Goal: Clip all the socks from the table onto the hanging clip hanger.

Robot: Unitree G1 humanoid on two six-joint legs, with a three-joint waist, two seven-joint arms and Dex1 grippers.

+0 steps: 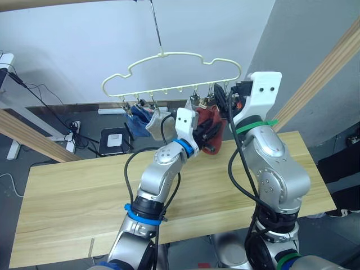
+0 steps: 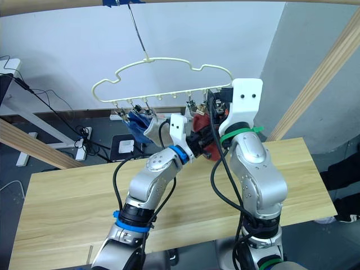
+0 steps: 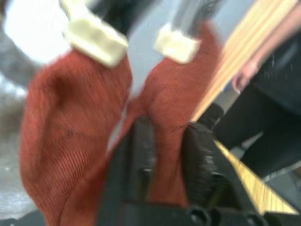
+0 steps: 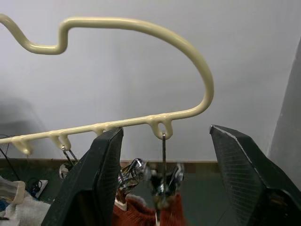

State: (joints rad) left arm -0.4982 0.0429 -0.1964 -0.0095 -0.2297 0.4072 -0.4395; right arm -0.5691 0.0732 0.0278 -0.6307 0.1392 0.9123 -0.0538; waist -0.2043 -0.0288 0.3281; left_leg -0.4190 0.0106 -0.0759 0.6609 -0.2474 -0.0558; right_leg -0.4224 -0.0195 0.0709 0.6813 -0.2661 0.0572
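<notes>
Hanging from the clip hanger [image 1: 169,70]: blue, grey, rust-red socks [image 1: 211,126].

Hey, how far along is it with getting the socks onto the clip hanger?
Nearly finished, it looks like. Blue and light grey socks hang from clips on the cream hanger. The left claw is opening around a rust-red sock, already under a clip. The right claw is open around the end clip. No socks show on the table.
</notes>
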